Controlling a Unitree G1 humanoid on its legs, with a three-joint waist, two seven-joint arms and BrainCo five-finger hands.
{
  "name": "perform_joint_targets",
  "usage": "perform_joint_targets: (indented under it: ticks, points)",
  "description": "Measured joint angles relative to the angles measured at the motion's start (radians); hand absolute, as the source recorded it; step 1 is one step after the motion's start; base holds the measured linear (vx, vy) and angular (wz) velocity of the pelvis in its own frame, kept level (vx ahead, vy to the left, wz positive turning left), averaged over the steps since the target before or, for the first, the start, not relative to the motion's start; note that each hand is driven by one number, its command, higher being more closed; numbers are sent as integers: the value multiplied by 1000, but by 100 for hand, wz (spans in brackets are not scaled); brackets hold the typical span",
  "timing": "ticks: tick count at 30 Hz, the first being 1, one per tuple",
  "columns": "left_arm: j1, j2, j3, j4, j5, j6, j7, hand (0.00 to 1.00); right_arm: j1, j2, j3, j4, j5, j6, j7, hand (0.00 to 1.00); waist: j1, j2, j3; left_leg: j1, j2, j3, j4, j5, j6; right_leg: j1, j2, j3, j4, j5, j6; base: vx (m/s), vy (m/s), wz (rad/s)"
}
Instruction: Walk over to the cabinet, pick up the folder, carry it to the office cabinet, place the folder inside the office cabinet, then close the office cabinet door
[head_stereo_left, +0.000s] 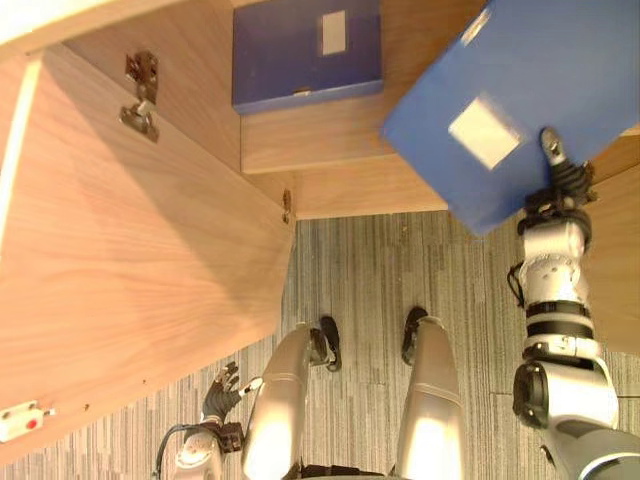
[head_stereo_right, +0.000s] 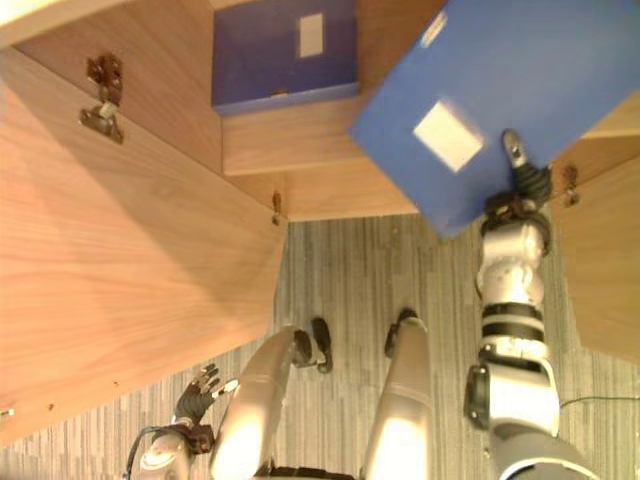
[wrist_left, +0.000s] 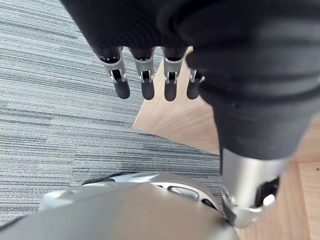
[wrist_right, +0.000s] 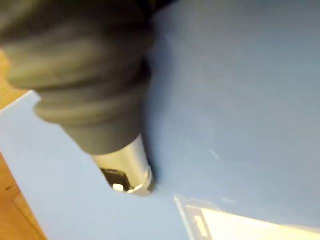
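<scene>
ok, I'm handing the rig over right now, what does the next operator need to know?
Right hand: thumb pinching the blue folder, held aloft and tilted in front of the office cabinet.
Left hand: open, empty, low by the leg.
A darker folder sits on the cabinet shelf; the cabinet door stands open.
Done: pickup and carry.
Left: place the blue folder inside, release, close the door.

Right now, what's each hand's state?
Left hand: open, holding nothing.
Right hand: shut on the blue folder, thumb on top.
</scene>
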Motion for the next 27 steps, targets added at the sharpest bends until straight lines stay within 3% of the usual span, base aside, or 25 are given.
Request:
perform_joint_targets:
  ticks: [4,6,11,18,21,23,27]
  points:
    - [1,0,-1,-6,-3,2,5,0,-133,-61,-4,-21,123,-55,-30,100,1,0,0,-17,-3,9,-15,8,-2,-25,-7,1,-1,-2,4,-32,-31,4]
    - [1,0,-3,-6,-22,3,13,0,-218,-112,-8,3,173,-60,-94,100,0,0,-1,-31,-7,12,-32,21,-5,-42,-14,-2,-5,1,-1,8,-19,12]
    - [16,4,-15,-21,-36,11,35,0,-420,-148,-47,125,279,-64,-158,100,-18,1,-1,-33,-24,9,-105,55,-14,-48,-40,-35,-38,4,-6,53,-19,18]
    - [56,14,-57,-98,-40,19,70,0,-653,-179,-38,262,378,-108,-238,100,-20,5,-3,-31,-54,19,-171,90,-5,-47,-99,-82,-55,5,-7,82,18,26]
    - [70,21,-81,-136,-41,21,79,0,-709,-188,11,324,354,-92,-278,100,-20,9,-6,-28,-72,19,-189,103,-1,-38,-121,-91,-62,5,-7,68,51,22]
    - [78,24,-105,-167,-40,21,79,0,-718,-189,70,375,297,-47,-289,100,-18,15,-10,-22,-80,18,-204,113,2,-26,-133,-101,-74,5,-7,52,52,16]
    - [79,-11,-183,-216,-38,20,76,0,-718,-183,146,420,295,-27,-301,100,-8,33,-21,-21,-99,17,-237,133,7,-24,-152,-110,-87,6,-5,37,43,17]
